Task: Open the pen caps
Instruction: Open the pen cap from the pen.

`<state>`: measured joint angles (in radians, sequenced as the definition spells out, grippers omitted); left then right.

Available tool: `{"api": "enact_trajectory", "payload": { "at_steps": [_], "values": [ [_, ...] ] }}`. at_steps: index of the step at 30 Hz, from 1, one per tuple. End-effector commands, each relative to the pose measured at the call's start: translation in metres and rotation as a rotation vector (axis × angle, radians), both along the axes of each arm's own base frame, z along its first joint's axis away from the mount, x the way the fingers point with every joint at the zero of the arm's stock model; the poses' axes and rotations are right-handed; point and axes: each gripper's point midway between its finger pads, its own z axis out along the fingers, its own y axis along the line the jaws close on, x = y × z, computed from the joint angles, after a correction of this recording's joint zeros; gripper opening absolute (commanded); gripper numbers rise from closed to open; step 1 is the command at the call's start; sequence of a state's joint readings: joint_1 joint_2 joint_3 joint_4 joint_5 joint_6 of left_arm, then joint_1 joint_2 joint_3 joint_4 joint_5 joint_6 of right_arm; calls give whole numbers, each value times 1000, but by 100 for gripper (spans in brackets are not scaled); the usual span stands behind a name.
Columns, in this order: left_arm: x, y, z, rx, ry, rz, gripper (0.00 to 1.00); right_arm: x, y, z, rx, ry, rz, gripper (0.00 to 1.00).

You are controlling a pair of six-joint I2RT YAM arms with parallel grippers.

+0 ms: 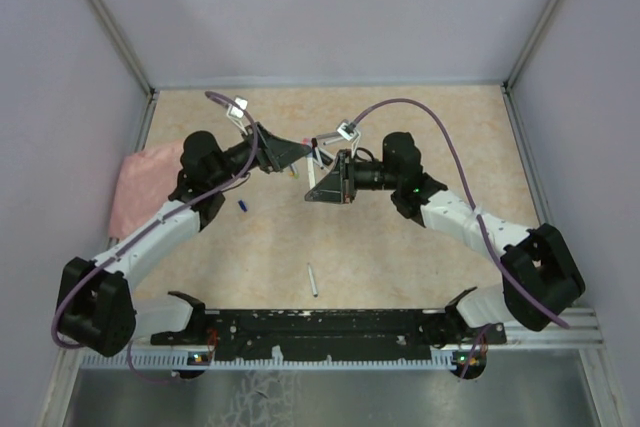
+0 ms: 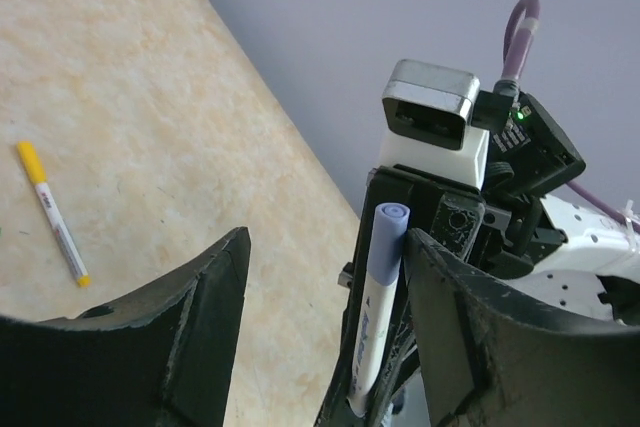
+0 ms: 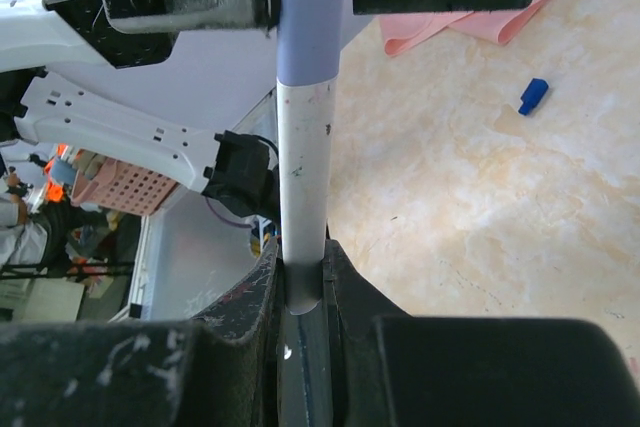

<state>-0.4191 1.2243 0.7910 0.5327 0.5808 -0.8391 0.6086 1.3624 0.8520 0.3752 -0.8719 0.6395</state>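
One pen [image 3: 302, 167] | right end effector [image 3: 303, 269] clamped on it, lower end hidden | left end effector [image 2: 325, 247] apart

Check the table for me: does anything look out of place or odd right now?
Only a loose blue cap lying on the table near the crumpled pink cloth, apart from any pen; otherwise nothing stands out.

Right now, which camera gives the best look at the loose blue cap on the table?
The right wrist view: the blue cap lies unobstructed near the pink cloth. The top view shows it only as a tiny speck; the left wrist view misses it.
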Motion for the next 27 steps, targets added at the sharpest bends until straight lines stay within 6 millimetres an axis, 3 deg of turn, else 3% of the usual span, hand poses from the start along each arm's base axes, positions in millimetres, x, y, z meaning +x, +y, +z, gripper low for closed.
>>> {"api": "enact_trajectory", "payload": {
  "at_steps": [1, 16, 18, 22, 24, 27],
  "values": [
    [-10, -11, 25, -54, -42, -120, 63, -6, 2, 20, 51, -75, 39, 0],
    [-16, -21, 24, -62, -56, -224, 34, -6, 5, 15, 39, -69, 66, 0],
    [-16, -21, 24, -63, -59, -233, 27, -6, 5, 14, 36, -67, 67, 0],
    [-17, -22, 25, -67, -71, -241, 3, -6, 4, 13, 29, -66, 67, 0],
    [-16, -22, 24, -67, -75, -234, 0, -5, 4, 12, 25, -65, 62, 0],
    [-15, -19, 23, -64, -87, -209, 0, -3, 3, 15, 29, -73, 40, 19]
  ]
}}
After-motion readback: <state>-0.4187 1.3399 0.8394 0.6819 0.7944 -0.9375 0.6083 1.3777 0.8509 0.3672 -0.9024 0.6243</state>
